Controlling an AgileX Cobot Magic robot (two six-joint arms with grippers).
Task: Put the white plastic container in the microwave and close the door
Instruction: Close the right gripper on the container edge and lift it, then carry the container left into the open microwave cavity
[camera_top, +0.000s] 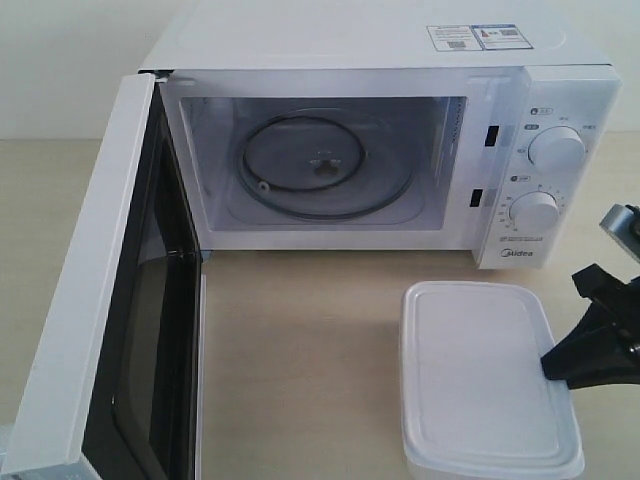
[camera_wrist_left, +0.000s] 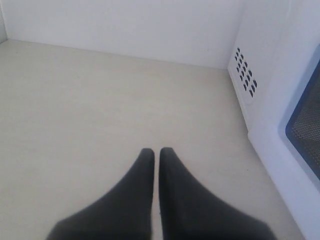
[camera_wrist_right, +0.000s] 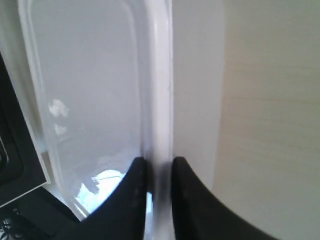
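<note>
Right pincer (camera_wrist_right: 159, 167) is squeezed down onto the side rim of the rectangular translucent-white plastic container (camera_top: 485, 375), likely an edge grip for lifting it off the pale worktop (camera_top: 300, 360) in front of the white countertop microwave (camera_top: 560, 100), whose white dark-windowed door (camera_top: 90, 300) stands wide open. Container sits flat, rounded corners, lid on; left pincer (camera_wrist_left: 156, 155) closed on nothing beside the microwave

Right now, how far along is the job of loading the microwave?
Done: the door stands open. In hand: the right fingers pinch the rim of the white plastic container, which sits on the table. Left: lift it onto the turntable, then close the door.
</note>
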